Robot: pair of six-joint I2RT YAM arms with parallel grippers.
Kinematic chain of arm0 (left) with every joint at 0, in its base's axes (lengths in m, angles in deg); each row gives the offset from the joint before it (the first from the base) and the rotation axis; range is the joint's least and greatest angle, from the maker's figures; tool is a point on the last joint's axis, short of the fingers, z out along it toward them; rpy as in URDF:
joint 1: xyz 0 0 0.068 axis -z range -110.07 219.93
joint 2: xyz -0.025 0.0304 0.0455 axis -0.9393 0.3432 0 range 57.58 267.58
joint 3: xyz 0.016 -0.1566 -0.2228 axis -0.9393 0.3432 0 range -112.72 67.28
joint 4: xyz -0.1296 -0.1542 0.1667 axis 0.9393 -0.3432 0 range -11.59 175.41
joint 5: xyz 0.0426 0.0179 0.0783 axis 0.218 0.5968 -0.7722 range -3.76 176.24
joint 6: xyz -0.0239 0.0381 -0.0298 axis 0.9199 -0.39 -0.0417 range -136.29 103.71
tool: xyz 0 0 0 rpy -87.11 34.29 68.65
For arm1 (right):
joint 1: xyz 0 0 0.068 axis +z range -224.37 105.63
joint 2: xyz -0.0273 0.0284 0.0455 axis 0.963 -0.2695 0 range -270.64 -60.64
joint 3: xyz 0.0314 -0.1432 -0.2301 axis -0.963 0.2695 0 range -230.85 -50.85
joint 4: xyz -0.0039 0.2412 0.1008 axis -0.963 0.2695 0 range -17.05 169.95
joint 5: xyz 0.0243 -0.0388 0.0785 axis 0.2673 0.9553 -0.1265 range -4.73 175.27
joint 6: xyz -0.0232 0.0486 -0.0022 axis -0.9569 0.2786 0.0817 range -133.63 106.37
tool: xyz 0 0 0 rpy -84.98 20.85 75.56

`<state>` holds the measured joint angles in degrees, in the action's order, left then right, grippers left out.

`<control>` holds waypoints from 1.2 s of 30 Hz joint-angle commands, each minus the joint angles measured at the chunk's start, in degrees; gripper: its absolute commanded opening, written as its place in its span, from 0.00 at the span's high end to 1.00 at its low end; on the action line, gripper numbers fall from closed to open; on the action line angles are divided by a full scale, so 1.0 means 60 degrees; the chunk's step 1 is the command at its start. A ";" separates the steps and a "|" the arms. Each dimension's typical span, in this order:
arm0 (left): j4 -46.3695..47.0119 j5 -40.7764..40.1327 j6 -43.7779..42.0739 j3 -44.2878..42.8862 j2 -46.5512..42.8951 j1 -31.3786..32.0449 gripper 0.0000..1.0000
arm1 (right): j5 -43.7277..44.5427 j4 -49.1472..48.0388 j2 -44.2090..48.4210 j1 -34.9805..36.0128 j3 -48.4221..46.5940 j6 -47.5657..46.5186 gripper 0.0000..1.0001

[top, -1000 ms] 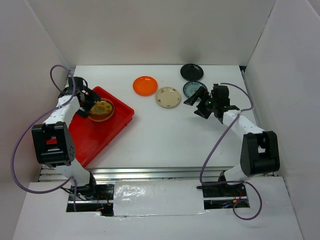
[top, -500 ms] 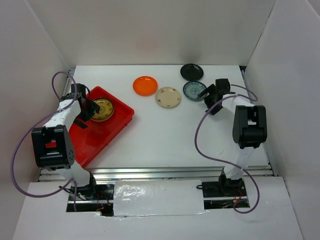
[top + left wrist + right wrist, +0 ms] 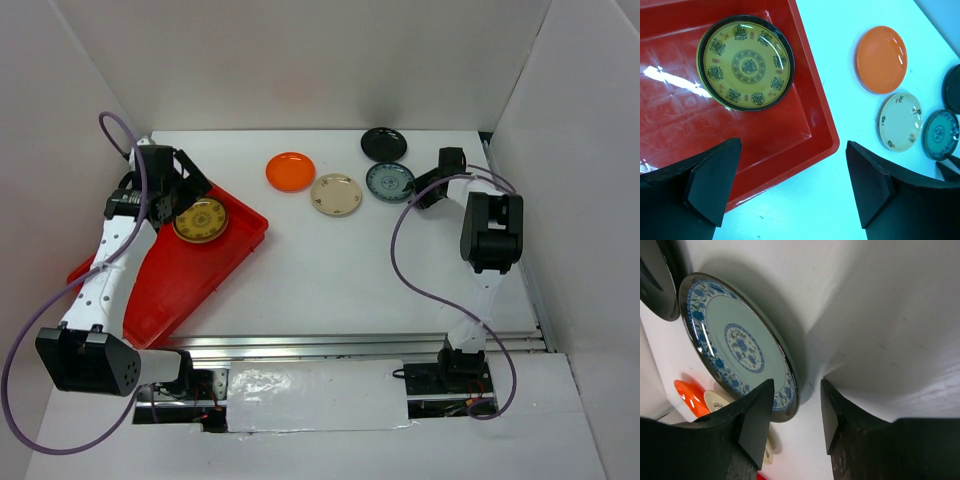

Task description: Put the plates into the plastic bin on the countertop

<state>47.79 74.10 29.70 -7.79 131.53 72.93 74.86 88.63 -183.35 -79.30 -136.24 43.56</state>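
A: So, left side first. Where's the bin?
B: The red plastic bin [image 3: 190, 285] sits on the left of the countertop [image 3: 340, 270], turned at an angle. One yellow plate [image 3: 201, 220] with a black rim and dark motifs lies flat in its far right corner.
A: Left gripper?
B: The left gripper [image 3: 792, 187] is released, jaws spread wide. It hovers high above the bin's far part, clear of the yellow plate.
A: Rest of the plates?
B: Four on the countertop, outside the bin, along the far side. The orange plate [image 3: 290, 171] is leftmost. The cream plate [image 3: 336, 194] is just right of it and slightly nearer, not touching. The blue-white plate [image 3: 389, 182] is right of the cream one, also apart. The black plate [image 3: 383, 143] is behind the blue-white one, toward the far edge. They're very close; can't tell if they touch.
A: Right gripper?
B: The right gripper [image 3: 796, 405] is down low at the blue-white plate's right edge. Jaws are part-way apart and straddle the rim. One finger is at the patterned border. The other is outside on bare countertop, with a gap to the rim. Not clamped. The plate lies flat.
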 commanded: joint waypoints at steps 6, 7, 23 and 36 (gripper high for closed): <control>-0.0057 0.0441 -0.0723 -0.0072 -0.0021 -0.0003 0.01 | -0.0066 0.0506 -0.0670 0.0001 -0.0710 0.0136 0.76; -0.0014 0.0543 -0.0708 -0.0028 -0.0021 -0.0003 0.01 | -0.0109 0.0506 -0.0699 -0.0013 -0.0711 0.0137 0.82; 0.4029 0.7676 -0.0914 -0.0715 0.2599 0.1680 0.01 | -0.0308 -0.1102 0.5744 0.3266 0.2848 -0.2016 1.00; 0.4178 0.7402 -0.0678 -0.1053 0.3495 0.2224 0.42 | -0.2939 -0.2570 0.6229 0.4263 0.2908 -0.1958 1.00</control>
<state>71.55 118.77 26.07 -11.54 152.78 86.53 59.80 78.49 -147.55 -54.47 -118.58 31.71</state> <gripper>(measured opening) 0.629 0.032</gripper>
